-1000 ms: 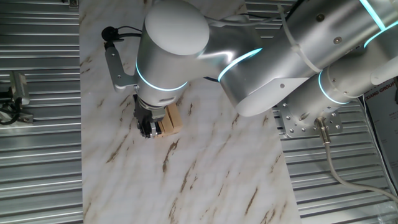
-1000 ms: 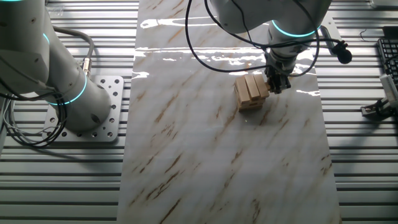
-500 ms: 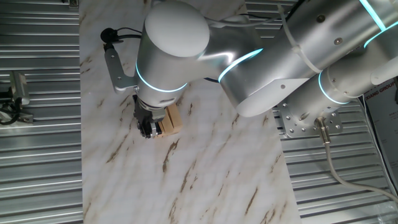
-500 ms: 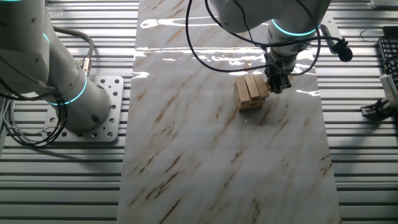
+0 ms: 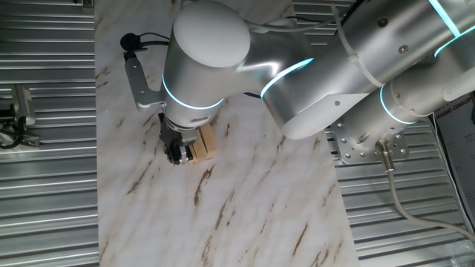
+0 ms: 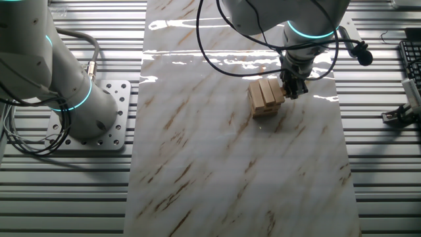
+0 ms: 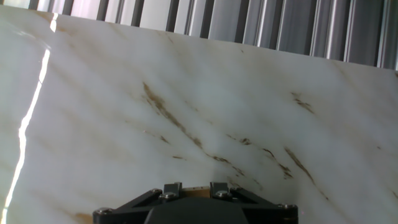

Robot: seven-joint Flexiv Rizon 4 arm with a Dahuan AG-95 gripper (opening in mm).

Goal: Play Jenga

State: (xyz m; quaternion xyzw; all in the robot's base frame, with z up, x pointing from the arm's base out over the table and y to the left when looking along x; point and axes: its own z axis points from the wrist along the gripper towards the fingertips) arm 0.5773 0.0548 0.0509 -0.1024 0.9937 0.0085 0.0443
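Jenga [image 6: 265, 97]: a low stack of plain tan wooden blocks, standing on the marble-patterned table [image 6: 230, 171], in the other fixed view a little right of the middle of the slab; three blocks side by side on the top layer, at least one more layer showing beneath. In one fixed view, only a tan corner of the stack [image 5: 205, 142] visible, peeking out to the right of the black fingers. Gripper [image 6: 292, 88] down low at the stack's right side in the other fixed view, touching or just beside the blocks; [image 5: 178, 151] in one fixed view, pressed close against the stack's left side. Fingers look drawn near each other, yet whether closed, apart, or clamped on a block cannot be told from any view. In the hand view, only the black gripper base [image 7: 196, 205] at the bottom edge with a thin tan sliver between its two screws, pale veined tabletop [image 7: 186, 106] beyond. Ribbed metal flooring [image 6: 66, 191] on both sides of the slab. Arm's base bolted to a perforated plate [image 6: 108, 115], left of the table.
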